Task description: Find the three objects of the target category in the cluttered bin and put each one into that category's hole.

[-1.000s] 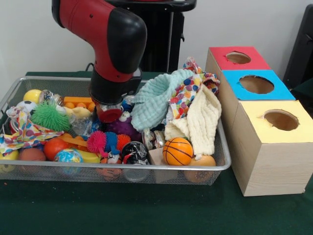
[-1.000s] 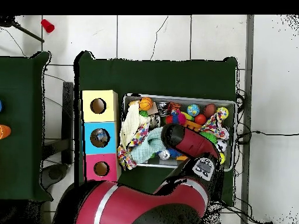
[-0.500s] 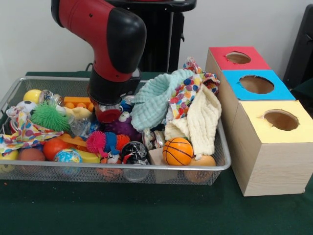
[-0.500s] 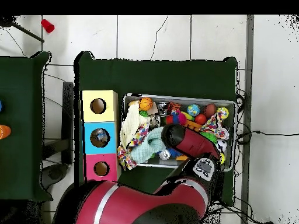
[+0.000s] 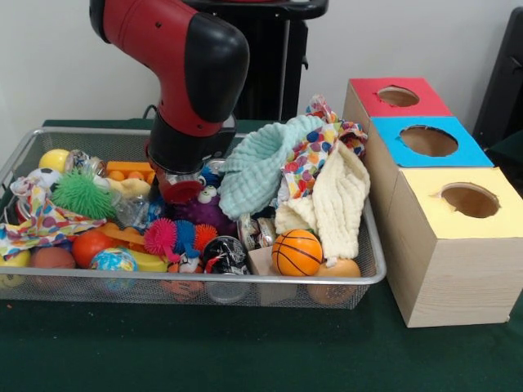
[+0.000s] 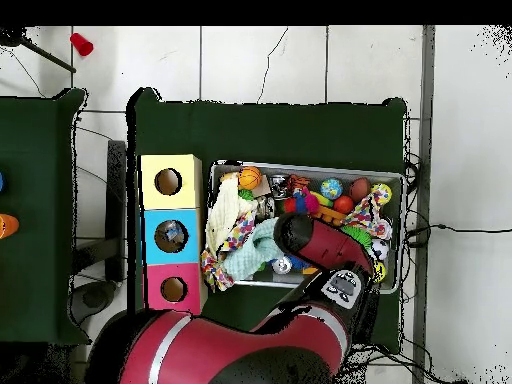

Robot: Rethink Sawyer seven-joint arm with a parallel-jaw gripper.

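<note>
The gripper (image 5: 181,189) sits low in the bin (image 5: 343,278), just above a purple toy (image 5: 204,211); whether it is apart or together cannot be told.

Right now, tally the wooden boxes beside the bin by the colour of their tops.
Red-topped box: 1
Blue-topped box: 1
Yellow-topped box: 1
Total: 3

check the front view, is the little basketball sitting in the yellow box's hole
No, the basketball lies in the wire bin, near its front rim.
</note>
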